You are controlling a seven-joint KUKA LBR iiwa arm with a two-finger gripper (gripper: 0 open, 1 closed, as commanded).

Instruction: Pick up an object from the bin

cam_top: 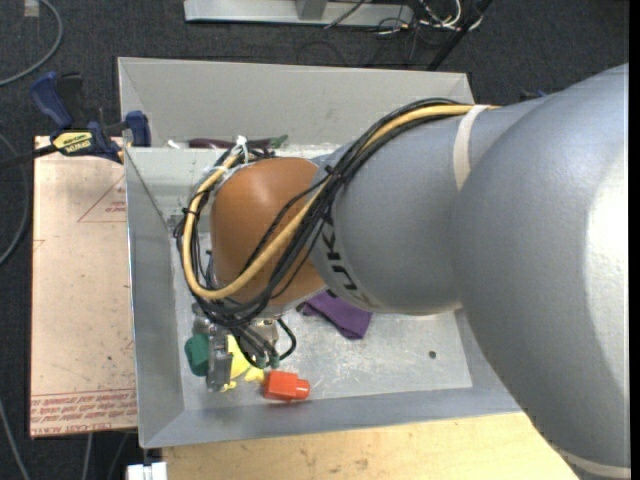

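Note:
My gripper [217,366] is low in the bin's near left corner, under the arm's wrist. It stands between a small green object [197,352] on its left and a yellow object [241,370] on its right, touching or nearly touching both. A red-orange block [285,387] lies just right of the yellow one, near the front wall. Further right, a purple piece [341,315] sticks out from under the arm. Whether anything is held is hidden.
The arm and its orange wrist cover with looped cables hide most of the bin's middle and back. A few thin dark and green things peek out at the back wall behind the cover. Bare grey floor shows at the front right.

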